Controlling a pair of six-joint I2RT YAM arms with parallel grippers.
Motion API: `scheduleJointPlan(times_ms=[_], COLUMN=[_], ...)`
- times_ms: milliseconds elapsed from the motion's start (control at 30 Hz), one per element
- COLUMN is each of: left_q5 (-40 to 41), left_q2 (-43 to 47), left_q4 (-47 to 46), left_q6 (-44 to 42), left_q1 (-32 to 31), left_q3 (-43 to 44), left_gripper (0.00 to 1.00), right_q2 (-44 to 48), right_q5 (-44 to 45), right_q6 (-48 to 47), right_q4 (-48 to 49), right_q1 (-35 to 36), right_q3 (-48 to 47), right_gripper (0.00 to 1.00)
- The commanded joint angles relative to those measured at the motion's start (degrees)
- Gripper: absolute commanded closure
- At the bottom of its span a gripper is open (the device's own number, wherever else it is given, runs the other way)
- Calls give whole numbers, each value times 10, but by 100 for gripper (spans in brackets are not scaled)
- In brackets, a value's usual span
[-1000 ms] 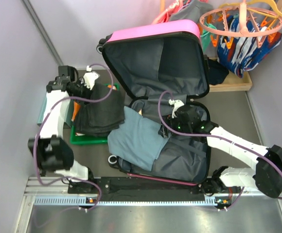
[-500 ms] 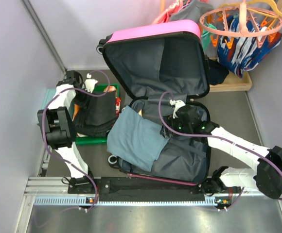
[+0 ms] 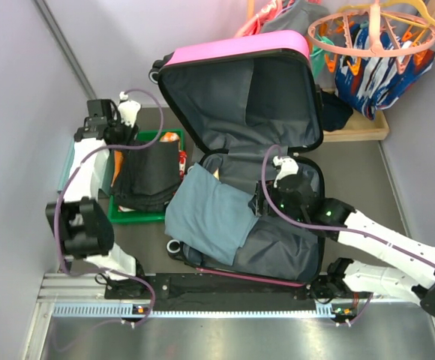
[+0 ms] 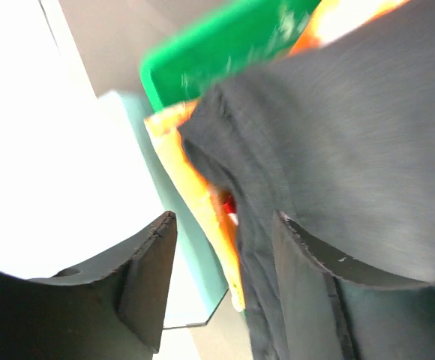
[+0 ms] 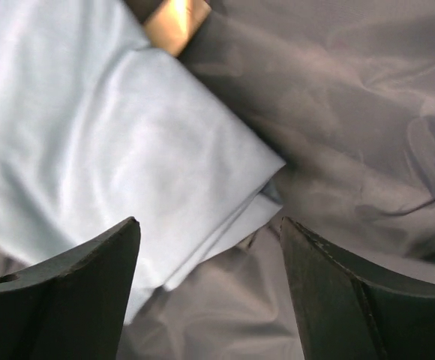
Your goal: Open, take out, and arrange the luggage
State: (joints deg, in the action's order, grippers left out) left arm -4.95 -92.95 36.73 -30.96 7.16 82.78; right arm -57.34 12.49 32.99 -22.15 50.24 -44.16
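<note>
Lying open mid-tabletop, the large hot-pink hard-shell luggage (image 3: 232, 49) has its lid propped up toward the far edge and its grey-lined base toward the near edge. A folded blue-grey cloth garment (image 3: 206, 210) drapes over the base's left rim. Beside it, a folded black fabric garment (image 3: 148, 176) now rests on the flat green plastic tray (image 3: 131, 217). The left gripper (image 4: 225, 232), clamped on it 1 second ago, has parted its jaws and let go, so 1 item looks arranged. The right gripper (image 5: 210, 232) hovers, jaws spread and empty, over the blue-grey garment's right corner, probably the next thing to lift.
</note>
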Motion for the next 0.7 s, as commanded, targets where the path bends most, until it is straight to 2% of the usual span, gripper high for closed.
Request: scheduleJointPlan(times_ms=[0,33,133,233,300,433,667], left_q5=[-108,-152,-212,-220,-238,-295,-348], left_q2=[98,106,130,145,150,134,100], left_q4=[24,40,103,130,135,147,147], left_q6=[24,32,35,45,52,79,74], left_q1=[-20,-22,-48,-113,-150,-160,-174], left_q3=[11,13,2,-42,-75,-102,-135], left_gripper=[40,39,37,34,28,21,18], right_q2=[11,9,11,20,15,-17,-101], right_q5=[76,75,51,-18,-49,-69,-94], right_q6=[49,70,111,157,174,200,204], right_q4=[-89,-98,-96,-30,1,66,172], right_q1=[46,65,85,85,85,85,84], right_q3=[-44,-37,-12,37,57,97,102], right_gripper=[26,26,25,21,16,13,12])
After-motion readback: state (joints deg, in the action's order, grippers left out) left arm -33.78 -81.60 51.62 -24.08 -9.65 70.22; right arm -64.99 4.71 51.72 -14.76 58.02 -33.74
